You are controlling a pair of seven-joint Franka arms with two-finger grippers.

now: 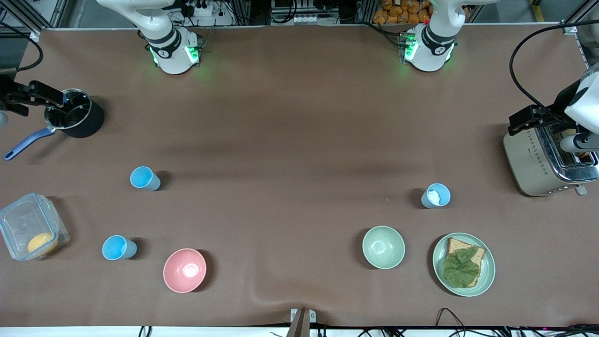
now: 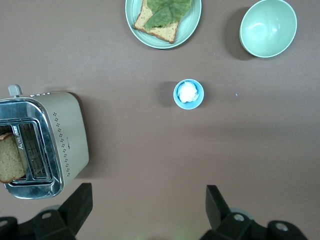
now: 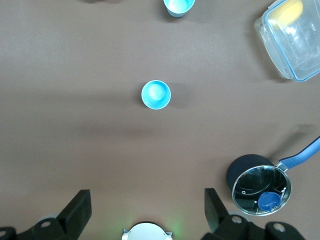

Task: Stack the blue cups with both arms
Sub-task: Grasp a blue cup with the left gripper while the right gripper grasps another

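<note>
Nothing is stacked yet: 3 blue cups stand apart on the bench [image 1: 299, 140], each upright and alone.

The right claw [image 3: 145, 212] hangs high over the right arm's end of the bench, fingers spread wide with nothing between them. Straight below its view sits 1 empty blue cup [image 3: 156, 94], the same one seen from the front camera as the farther cup [image 1: 144, 178]. A second empty cup [image 1: 118, 247] stands further out from that claw, near the pink bowl [image 1: 184, 270] and the clear lidded box [image 1: 30, 232]. A black saucepan [image 1: 75, 119] sits close under the claw's side.

The left claw [image 2: 150, 210] hovers over the left arm's end, fingers likewise apart and holding nothing. Ahead of it stands the third cup [image 2: 188, 94], which has something white inside. The toaster [image 2: 42, 142] lies beside this claw; the pale green bowl [image 2: 267, 27] and the plate of bread and leaf [image 2: 163, 20] lie past the cup.

Judging by this, every step remains: both arms must descend, grip a cup, and nest them.
</note>
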